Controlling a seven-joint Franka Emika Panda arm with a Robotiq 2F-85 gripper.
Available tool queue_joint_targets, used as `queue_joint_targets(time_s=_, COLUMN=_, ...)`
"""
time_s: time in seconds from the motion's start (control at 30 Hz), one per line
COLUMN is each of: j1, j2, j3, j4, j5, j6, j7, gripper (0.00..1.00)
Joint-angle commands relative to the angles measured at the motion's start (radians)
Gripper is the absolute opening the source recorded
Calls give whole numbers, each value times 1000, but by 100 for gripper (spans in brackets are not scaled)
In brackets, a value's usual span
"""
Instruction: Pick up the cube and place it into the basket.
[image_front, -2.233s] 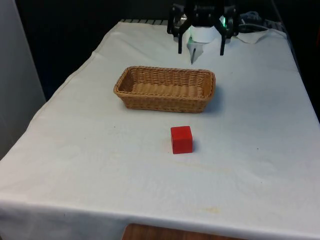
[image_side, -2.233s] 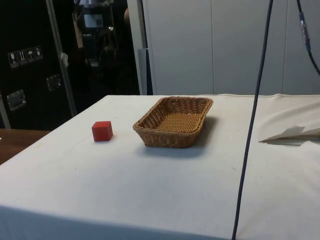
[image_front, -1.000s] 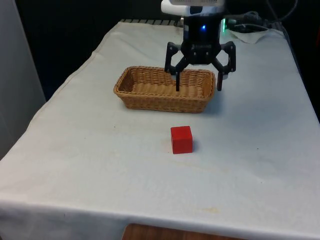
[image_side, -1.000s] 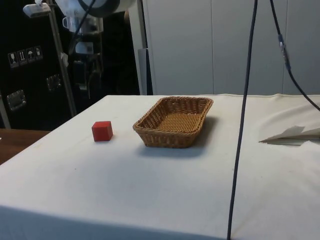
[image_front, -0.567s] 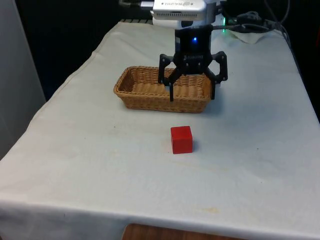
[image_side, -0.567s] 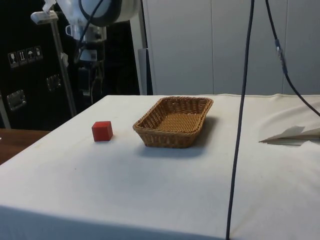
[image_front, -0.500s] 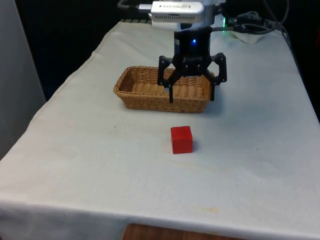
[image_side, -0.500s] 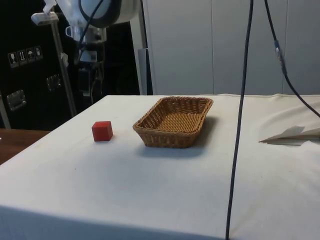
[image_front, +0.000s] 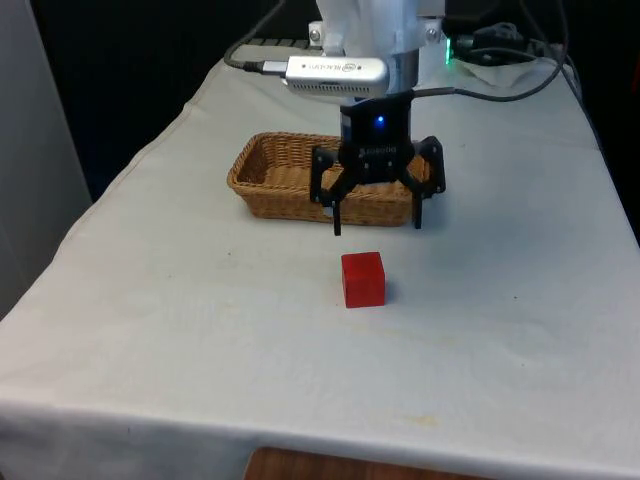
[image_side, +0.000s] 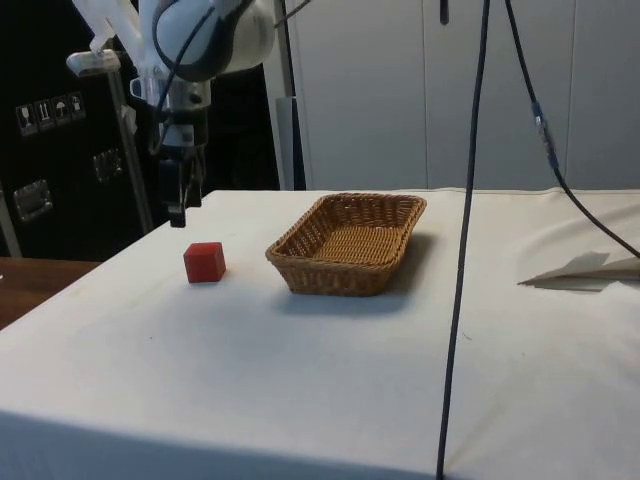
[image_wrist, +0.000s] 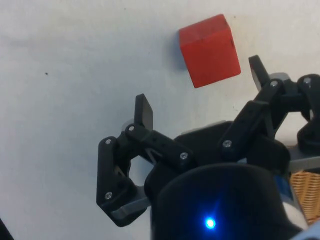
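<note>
Descending toward the table: gripper (image_front: 377, 228), fingers spread apart and empty, now lower and nearer frame centre than a moment ago; red cube (image_front: 363, 279) unmoved just below it, outside the basket (image_front: 270, 185); approach nearly complete, grasp pending.

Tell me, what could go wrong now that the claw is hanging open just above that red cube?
The claw hangs open above the cloth, a bit short of the red cube and not centred on it. If it drops as it is, one finger might land on the cube's top or nudge it aside. The cube sits about square to the fingers in the wrist view, but a grip could still slip before reaching the basket.
</note>
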Motion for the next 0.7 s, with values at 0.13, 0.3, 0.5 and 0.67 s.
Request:
queue_joint_targets(time_s=0.13, j1=-4, j2=12, j3=3, j4=-2, j5=4, j6=8, j7=-5, gripper=100)
queue_joint_targets(time_s=0.3, j1=-2, j2=17, j3=0, j4=-2, j5=0, j6=0, j7=0, gripper=100)
queue_joint_targets(time_s=0.5, j1=-10, j2=51, j3=2, j4=7, j5=4, j6=19, j7=-9, gripper=100)
queue_joint_targets(time_s=0.67, j1=-12, j2=67, j3=0, j4=13, j5=4, j6=25, j7=-10, gripper=100)
